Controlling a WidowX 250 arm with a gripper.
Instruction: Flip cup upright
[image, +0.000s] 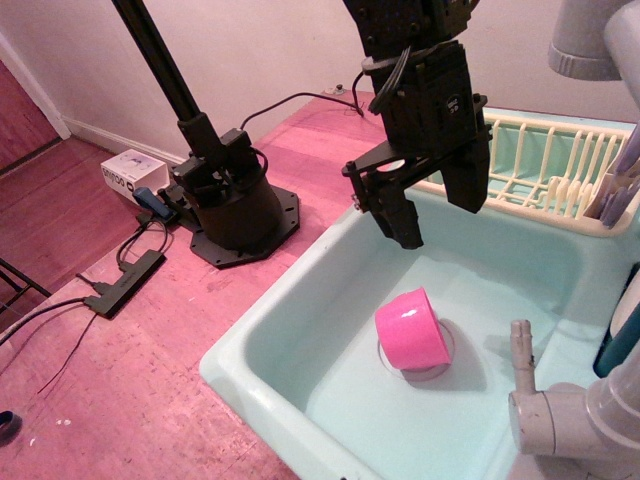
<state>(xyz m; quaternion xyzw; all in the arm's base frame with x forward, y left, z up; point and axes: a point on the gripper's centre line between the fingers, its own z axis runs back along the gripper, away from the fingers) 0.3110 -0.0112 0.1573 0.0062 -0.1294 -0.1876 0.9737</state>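
The bright pink cup (411, 329) lies on its side in the pale green sink (300, 330), over the round drain near the middle of the basin. Its closed bottom end faces the camera; no handle shows. My black gripper (440, 212) hangs above and behind the cup, clear of it, with its two fingers spread wide apart and nothing between them. The left finger (400, 218) reaches lower than the right finger (470, 185).
A cream dish rack (545, 170) stands behind the sink at the right. A grey faucet (560, 415) sits at the front right corner. A black arm base (235, 205) and cables (120, 280) stand on the pink countertop at the left.
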